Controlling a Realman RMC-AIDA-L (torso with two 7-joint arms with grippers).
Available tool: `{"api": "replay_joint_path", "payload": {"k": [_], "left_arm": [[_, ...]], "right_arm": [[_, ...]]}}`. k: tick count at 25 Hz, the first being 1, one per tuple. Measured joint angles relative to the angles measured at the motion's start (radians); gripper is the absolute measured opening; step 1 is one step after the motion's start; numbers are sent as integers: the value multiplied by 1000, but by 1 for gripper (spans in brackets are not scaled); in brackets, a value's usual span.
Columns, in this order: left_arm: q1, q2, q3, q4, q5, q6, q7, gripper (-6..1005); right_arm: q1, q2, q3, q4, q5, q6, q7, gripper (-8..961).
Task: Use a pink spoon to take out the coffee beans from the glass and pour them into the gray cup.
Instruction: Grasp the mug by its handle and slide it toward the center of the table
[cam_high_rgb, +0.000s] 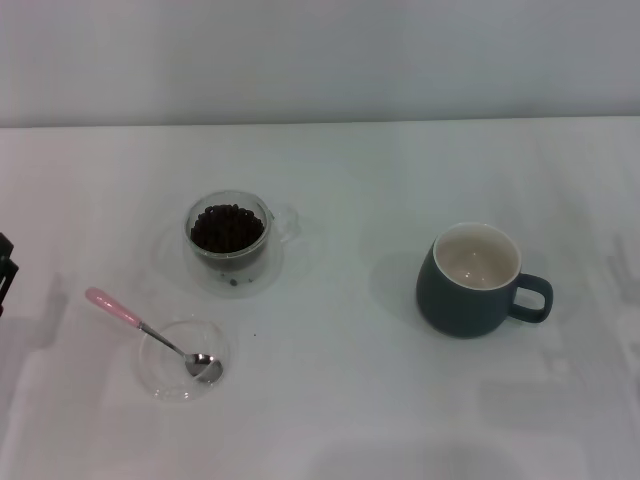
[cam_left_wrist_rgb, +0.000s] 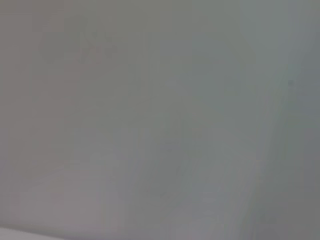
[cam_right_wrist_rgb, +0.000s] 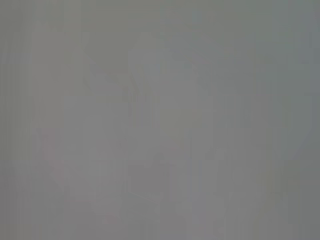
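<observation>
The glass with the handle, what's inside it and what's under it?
The glass holds a heap of dark coffee beans nearly to the rim. It stands on a clear saucer. What lies below the beans' top layer is hidden.

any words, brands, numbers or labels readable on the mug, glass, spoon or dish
None: no text, logo or number shows anywhere.
Rounded blue-gray ceramic mug: plain glaze, no mark.
Small clear glass cup of dark coffee beans: unmarked.
Pink-handled metal teaspoon resting in the shallow clear round dish: both blank.
Both wrist views show only a featureless gray surface.

Coffee beans (cam_high_rgb: 227, 226) in glass (cam_high_rgb: 229, 240); pink spoon (cam_high_rgb: 150, 334) at its 7 o'clock, bowl in dish (cam_high_rgb: 170, 378); gray cup (cam_high_rgb: 470, 280) at 3 o'clock.
</observation>
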Motion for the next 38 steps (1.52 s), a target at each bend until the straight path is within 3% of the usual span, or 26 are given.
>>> {"api": "replay_joint_path", "payload": {"k": [10, 18, 23, 38], "left_arm": [[-3, 4, 0, 7, 11, 29, -129, 739], [-26, 5, -4, 12, 6, 37, -135, 740], [-47, 5, -4, 12, 6, 47, -135, 740], [-66, 2, -4, 3, 5, 87, -139, 739]], "right_arm": [[-49, -3, -84, -5, -5, -49, 34, 826], [-100, -6, -371, -59, -7, -152, 213, 826], [-104, -5, -553, -106, -3, -113, 315, 826], [-1, 1, -555, -133, 3, 108, 324, 827]]}}
